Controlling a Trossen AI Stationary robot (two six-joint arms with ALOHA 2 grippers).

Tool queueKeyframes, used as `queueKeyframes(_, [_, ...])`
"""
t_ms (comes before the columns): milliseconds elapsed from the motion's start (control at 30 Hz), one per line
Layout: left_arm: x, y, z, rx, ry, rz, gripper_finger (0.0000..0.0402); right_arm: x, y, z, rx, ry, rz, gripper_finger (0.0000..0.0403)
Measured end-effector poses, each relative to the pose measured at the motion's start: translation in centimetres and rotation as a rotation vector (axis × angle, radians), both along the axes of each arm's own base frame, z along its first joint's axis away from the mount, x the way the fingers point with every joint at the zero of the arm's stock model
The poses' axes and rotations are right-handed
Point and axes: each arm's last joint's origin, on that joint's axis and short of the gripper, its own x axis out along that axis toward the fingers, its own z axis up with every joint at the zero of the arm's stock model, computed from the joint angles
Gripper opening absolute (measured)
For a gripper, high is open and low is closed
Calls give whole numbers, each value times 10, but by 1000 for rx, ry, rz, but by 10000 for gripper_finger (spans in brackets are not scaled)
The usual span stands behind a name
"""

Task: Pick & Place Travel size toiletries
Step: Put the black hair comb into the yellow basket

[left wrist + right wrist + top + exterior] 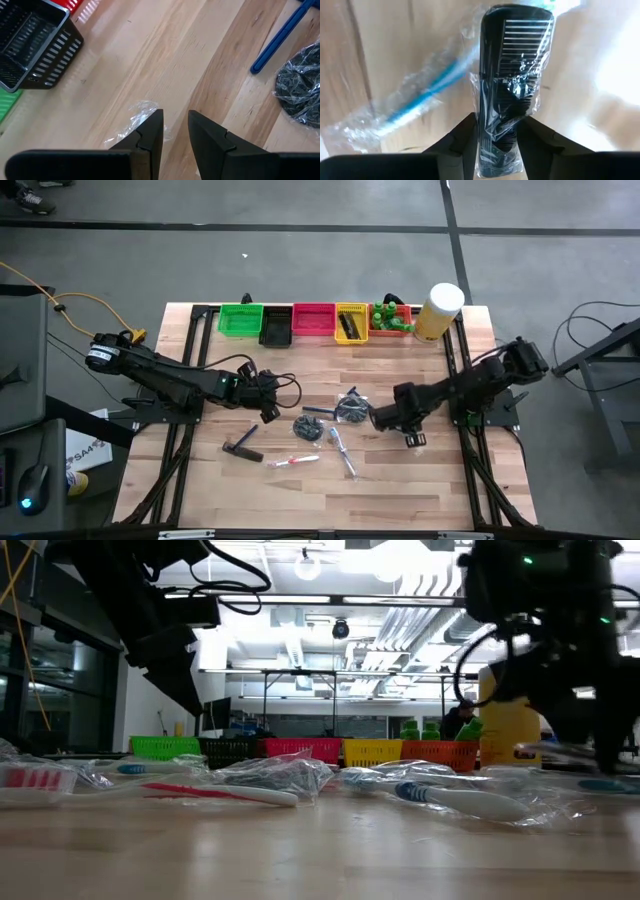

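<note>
My right gripper (500, 140) is over the table's middle right (385, 420), shut on a black comb in clear wrap (515, 75). A wrapped blue toothbrush (420, 102) lies on the wood beyond it. My left gripper (175, 130) hangs over the middle left (268, 408), its fingers a narrow gap apart with bare wood showing between them. A scrap of clear wrap (142, 112) shows beside one finger; whether it touches, I cannot tell. On the table lie another black comb (243, 445), a pink toothbrush (293, 461), a blue toothbrush (343, 450) and two dark discs (310, 425). My right gripper pinches the wrapped comb partway along (497, 135) between its two fingers (465, 137), through the clear wrap. The fingers point down from above and the comb sticks out about level, crosswise to them, its toothed end (520, 35) farthest from the gripper. Whether that end touches the table, I cannot tell.
Along the far edge stands a row of bins: green (240, 320), black (275, 330), red (313, 320), yellow (350, 323) and orange (392, 320) with little green bottles. A pale-yellow cylinder with a white lid (438, 310) is at the row's right end. Bare wood lies toward the near edge.
</note>
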Motion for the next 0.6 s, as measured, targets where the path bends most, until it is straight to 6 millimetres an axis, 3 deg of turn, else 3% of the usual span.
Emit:
queueKeyframes(133, [0,0,0,1,3,0,90,11,-11,23,-85,2,2,105])
queueKeyframes(267, [-2,0,-1,5,23,1,90,30,-30,44,-230,-106,10,118])
queueKeyframes(400, [-2,0,-1,6,23,1,90,54,-60,62,-333,-278,-45,121])
queueKeyframes(600, [-2,1,-1,6,21,5,90,88,-120,85,-387,-688,-278,112])
